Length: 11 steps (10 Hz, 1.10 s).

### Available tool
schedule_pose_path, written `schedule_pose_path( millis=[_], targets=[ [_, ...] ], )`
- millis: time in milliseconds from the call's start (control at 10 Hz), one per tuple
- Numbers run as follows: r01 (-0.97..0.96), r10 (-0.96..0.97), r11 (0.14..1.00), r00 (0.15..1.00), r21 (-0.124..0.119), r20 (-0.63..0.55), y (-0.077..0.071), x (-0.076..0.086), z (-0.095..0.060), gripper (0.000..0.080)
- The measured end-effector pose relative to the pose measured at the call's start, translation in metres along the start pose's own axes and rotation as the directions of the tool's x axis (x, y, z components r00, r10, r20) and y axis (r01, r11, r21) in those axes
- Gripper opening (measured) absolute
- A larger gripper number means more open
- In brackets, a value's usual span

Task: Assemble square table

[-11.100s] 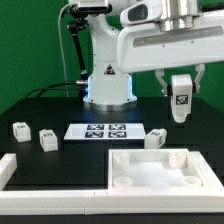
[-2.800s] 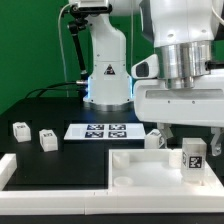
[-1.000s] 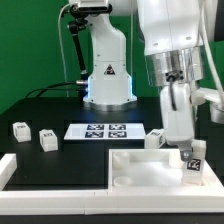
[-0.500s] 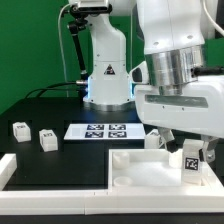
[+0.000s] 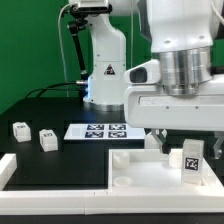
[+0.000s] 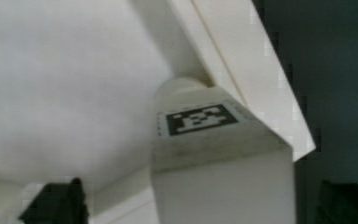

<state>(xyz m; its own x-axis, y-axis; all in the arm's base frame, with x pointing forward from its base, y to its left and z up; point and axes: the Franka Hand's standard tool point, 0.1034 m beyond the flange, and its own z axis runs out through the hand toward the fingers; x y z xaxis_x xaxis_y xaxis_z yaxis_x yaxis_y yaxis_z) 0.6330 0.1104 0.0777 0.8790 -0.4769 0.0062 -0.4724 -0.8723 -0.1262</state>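
exterior view: the claw point(image 5: 188, 143) straddles an upright leg point(image 5: 191, 160) on the right side of the white square top point(image 5: 135, 175). its fingers point(image 6: 51, 201) do not squeeze the leg.

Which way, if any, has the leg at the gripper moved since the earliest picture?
Yes: the leg has come down to the square top's corner on the exterior view's right.

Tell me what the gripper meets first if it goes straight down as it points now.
The gripper is open around a leg, so its palm probably meets the top of the leg first, near the square table top's corner at the exterior view's right. Socket alignment is unclear.
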Motion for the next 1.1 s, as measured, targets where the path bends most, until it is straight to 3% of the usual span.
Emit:
schedule_pose_path(
  millis=[100,200,300,400,800,900,1100],
  targets=[
    [-0.014,0.014,1.0,1.0,-0.001,0.0,0.0,-0.0003,0.0003,0.0519],
    [-0.013,0.013,1.0,1.0,-0.001,0.0,0.0002,-0.0002,0.0003,0.0519],
    [-0.029,0.029,1.0,1.0,0.0,0.001,0.0,-0.0004,0.0004,0.0379],
    [-0.138,0.138,0.99,0.99,0.0,0.003,0.0004,-0.0007,0.0007,0.029],
    [-0.406,0.406,0.914,0.914,-0.006,0.006,0.0018,-0.0015,0.0012,0.029],
    [-0.584,0.584,0.812,0.812,-0.021,0.011,0.0005,-0.0034,-0.0002,0.029],
    [-0.86,0.861,0.509,0.509,-0.026,0.013,-0.001,-0.0055,0.0014,0.0291]
  ],
)
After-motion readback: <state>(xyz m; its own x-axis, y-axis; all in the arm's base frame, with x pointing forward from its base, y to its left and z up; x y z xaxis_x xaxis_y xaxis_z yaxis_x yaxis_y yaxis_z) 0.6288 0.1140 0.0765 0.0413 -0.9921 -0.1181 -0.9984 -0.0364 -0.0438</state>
